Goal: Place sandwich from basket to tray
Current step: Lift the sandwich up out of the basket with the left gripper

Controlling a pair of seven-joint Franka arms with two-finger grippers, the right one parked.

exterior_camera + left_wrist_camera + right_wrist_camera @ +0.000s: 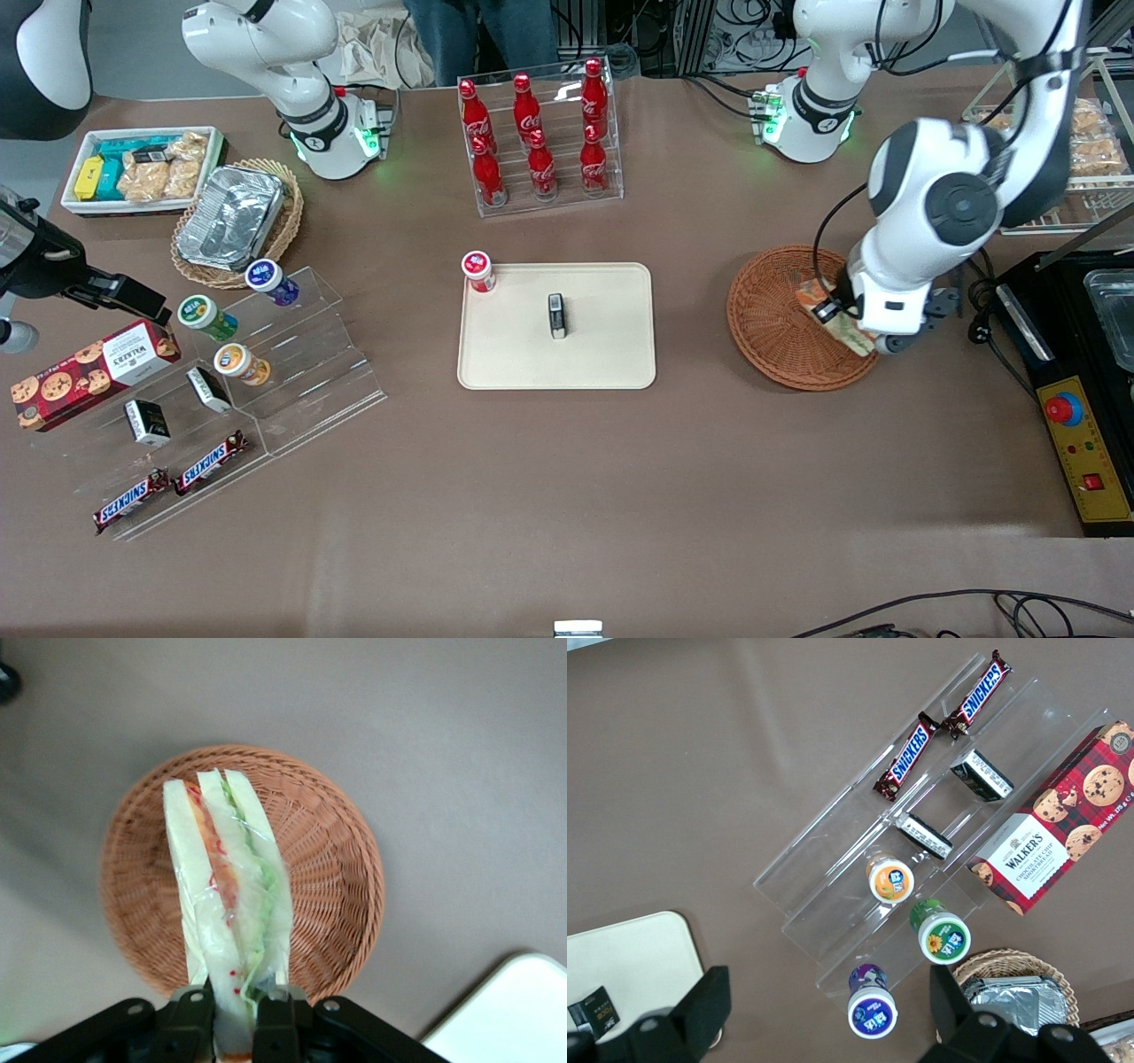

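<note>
The sandwich (232,895), a plastic-wrapped wedge of pale bread with orange-red and green filling, is held above the round reddish-brown wicker basket (328,868). My gripper (236,1014) is shut on the sandwich's lower end, one finger on each bread face. In the front view the gripper (855,330) hangs over the basket (771,310) with the sandwich (819,297) partly hidden under the arm. The cream tray (602,363) lies at the table's middle, toward the parked arm from the basket; a corner of the tray (509,1010) shows in the wrist view.
A small dark box (556,315) stands on the tray and a red-capped cup (478,270) sits at its corner. A rack of red cola bottles (540,133) stands farther from the front camera. A black control box (1076,416) lies at the working arm's end.
</note>
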